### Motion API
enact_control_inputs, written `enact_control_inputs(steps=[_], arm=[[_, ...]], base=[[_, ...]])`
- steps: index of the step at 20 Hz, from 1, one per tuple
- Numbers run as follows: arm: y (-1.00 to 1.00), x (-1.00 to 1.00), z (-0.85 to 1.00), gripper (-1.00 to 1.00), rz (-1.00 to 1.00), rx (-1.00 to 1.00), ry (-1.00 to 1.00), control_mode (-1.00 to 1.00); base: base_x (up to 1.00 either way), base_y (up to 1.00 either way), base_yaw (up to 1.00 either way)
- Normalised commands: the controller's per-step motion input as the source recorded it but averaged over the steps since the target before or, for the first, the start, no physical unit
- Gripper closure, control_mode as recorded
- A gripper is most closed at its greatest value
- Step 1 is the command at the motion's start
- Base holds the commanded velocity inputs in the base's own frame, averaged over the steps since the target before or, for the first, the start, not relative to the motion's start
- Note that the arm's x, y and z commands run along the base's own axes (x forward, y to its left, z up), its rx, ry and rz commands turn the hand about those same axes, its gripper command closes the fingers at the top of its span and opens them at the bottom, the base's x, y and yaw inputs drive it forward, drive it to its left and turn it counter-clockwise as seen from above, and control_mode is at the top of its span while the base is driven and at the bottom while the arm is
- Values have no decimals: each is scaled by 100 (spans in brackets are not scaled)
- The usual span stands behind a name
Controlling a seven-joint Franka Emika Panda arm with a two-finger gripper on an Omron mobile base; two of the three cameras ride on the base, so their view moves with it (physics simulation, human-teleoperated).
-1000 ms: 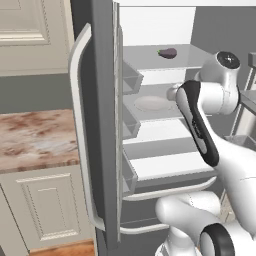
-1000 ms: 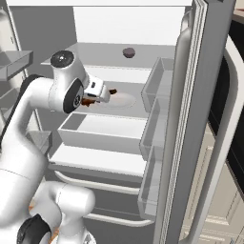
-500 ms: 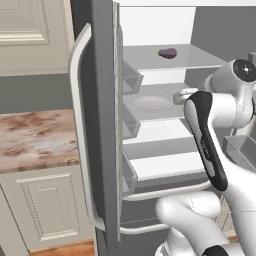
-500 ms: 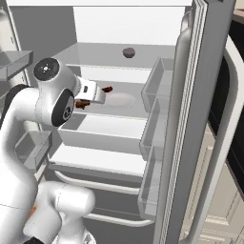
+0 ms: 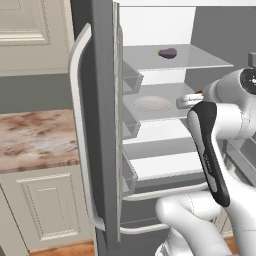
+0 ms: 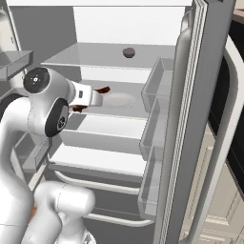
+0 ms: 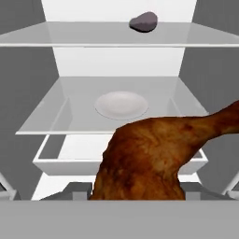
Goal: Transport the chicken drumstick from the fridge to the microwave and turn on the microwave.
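the gripper (image 6: 95, 97) seems clamped on the chicken drumstick (image 7: 154, 156), with 1 white plate (image 7: 121, 104) just beyond it on the fridge (image 6: 119, 52) shelf.

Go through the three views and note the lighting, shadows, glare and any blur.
Left base view: flat, even light, no glare on the fridge door; the eggplant throws a faint shadow. Right base view: soft, slightly blurred edges; the plate looks washed out. Hand view: the drumstick sits close and looms large, its texture smeared; the shelves behind are crisp, without reflections.
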Motion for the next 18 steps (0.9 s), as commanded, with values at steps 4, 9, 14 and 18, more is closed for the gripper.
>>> enact_control_inputs(steps=[4, 9, 14, 18], arm=[[0, -19, 11, 100, 0, -2, 0, -100], [0, -25, 17, 100, 0, -2, 0, -100], [0, -24, 16, 100, 0, -2, 0, -100], [0, -26, 11, 100, 0, -2, 0, -100]], base=[[0, 0, 0], [0, 0, 0], [0, 0, 0], [0, 0, 0]])
